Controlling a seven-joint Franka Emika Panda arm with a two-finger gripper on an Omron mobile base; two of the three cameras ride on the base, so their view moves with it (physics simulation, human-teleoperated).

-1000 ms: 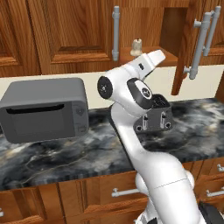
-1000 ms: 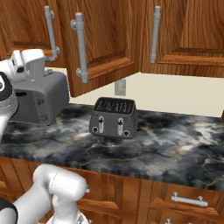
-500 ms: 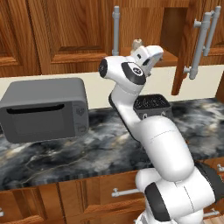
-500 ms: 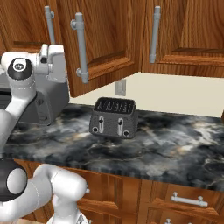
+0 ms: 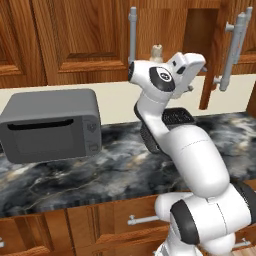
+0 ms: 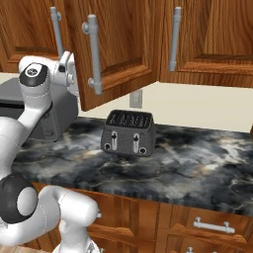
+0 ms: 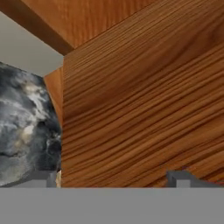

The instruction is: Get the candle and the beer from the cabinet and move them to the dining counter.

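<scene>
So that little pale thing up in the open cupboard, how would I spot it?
Find the grey microwave on the marble worktop, then look up and right to the open wooden cabinet. On its shelf, just above the robot's white arm, stands the candle: a small, stubby, cream-white lump, the only pale thing among reddish-brown wood and silver handles.

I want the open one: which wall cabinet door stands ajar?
The cabinet door just right of the candle; it swings outward showing its edge, while the other doors sit flush.

Rendered scene, even bright light, no glare. Soft shadow under cabinet (image 6: 123, 54) toward 12 o'clock. Hand view slightly soft.
</scene>
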